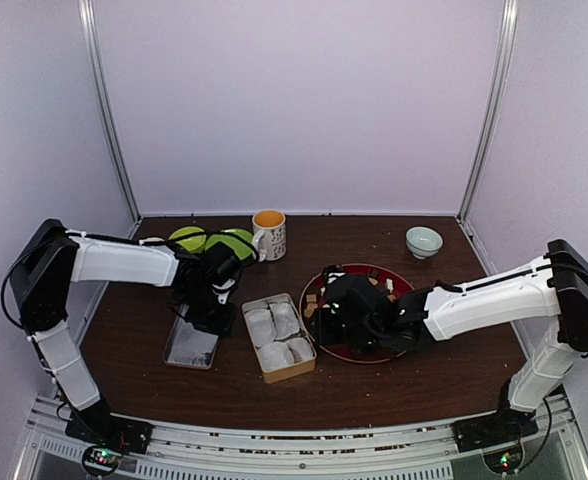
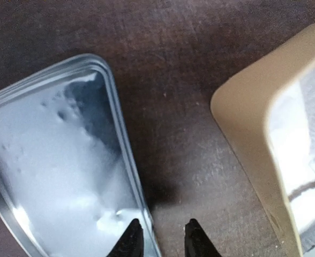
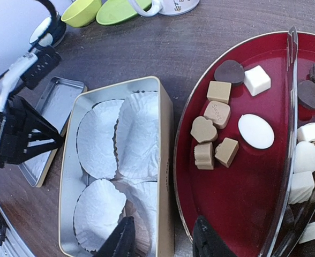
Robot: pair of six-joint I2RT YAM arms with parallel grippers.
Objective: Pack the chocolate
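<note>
The chocolate, tan (image 3: 216, 131), white (image 3: 256, 131) and dark (image 3: 230, 71) pieces, lies on a red plate (image 3: 238, 209); it also shows in the top view (image 1: 312, 300). An open tin (image 3: 167, 160) with white paper liners (image 3: 117, 144) stands left of the plate. My right gripper (image 3: 165, 241) is open and empty, its jaws straddling the tin's right wall and the plate's rim. My left gripper (image 2: 163, 238) is open and empty, low over the tin lid's (image 2: 50, 171) right rim, beside the tin (image 2: 248, 134).
Thin tongs (image 3: 290, 107) lie across the plate. A mug (image 1: 270, 234), a green bowl and a green plate (image 1: 187, 238) (image 1: 236, 240) stand behind the tin (image 1: 279, 337). A small pale bowl (image 1: 423, 241) sits at the back right. The lid (image 1: 192, 345) lies left of the tin.
</note>
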